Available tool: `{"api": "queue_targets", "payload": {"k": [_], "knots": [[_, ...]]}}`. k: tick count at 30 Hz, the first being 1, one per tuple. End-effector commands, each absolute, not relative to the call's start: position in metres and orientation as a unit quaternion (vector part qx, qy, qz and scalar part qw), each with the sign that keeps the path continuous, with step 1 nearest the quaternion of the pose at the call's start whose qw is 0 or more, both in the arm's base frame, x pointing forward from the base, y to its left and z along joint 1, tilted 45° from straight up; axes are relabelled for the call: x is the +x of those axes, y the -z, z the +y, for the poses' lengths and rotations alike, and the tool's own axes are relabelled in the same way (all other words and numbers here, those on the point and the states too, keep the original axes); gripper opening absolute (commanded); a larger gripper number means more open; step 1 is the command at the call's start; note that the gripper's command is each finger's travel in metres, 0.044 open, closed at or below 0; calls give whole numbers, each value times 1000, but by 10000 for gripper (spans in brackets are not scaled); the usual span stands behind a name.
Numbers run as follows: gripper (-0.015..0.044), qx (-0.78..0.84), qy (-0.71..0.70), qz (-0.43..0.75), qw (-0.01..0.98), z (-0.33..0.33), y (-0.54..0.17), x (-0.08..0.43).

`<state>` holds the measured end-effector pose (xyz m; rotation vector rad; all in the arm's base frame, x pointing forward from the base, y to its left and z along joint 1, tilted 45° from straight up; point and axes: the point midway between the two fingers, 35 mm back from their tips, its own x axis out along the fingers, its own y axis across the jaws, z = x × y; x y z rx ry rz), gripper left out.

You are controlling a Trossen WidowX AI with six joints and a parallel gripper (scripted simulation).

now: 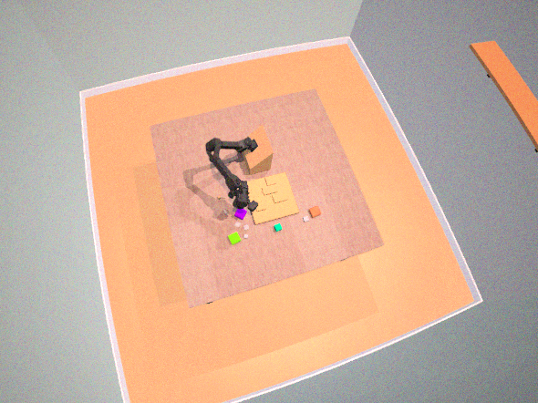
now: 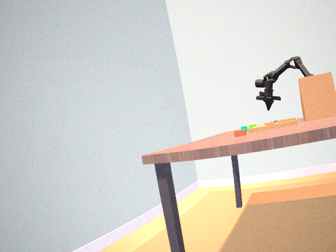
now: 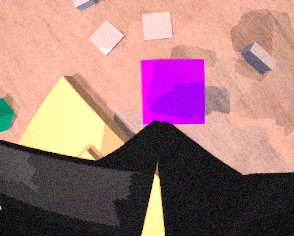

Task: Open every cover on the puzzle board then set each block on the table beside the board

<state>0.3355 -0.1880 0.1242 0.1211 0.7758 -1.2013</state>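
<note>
My gripper [image 2: 268,110] [image 3: 160,129] is shut and empty, pointing down well above the table. The wrist view shows its tips at the near edge of the purple block [image 1: 241,213] [image 3: 173,91], which lies beside the puzzle board [image 1: 284,211] [image 3: 52,122]. Thin dark L-shaped lines and low raised parts show on the board; cover and well states are too small to tell. A lime block [image 1: 234,238] [image 2: 252,126], a teal block [image 1: 278,227] [image 2: 244,129] [image 3: 5,115] and an orange block [image 1: 315,211] [image 2: 240,133] lie on the table off the board.
Several small pale blocks lie on the table, including one [image 1: 305,219] by the orange block and two near the purple block, one [image 3: 157,26] squarely and one [image 3: 107,37] turned. A tall wooden box [image 1: 260,164] [image 2: 317,97] stands behind the board at the arm's base.
</note>
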Motion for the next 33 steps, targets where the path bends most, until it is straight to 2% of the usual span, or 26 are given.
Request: {"api": "queue_targets", "payload": {"k": [1,21,33], "knots": [[0,14,524,412,745,-177,-104,334],[0,-205,340,650,648,-121,-23,308],[0,-211,333,656,644,-119,-21,307]]}}
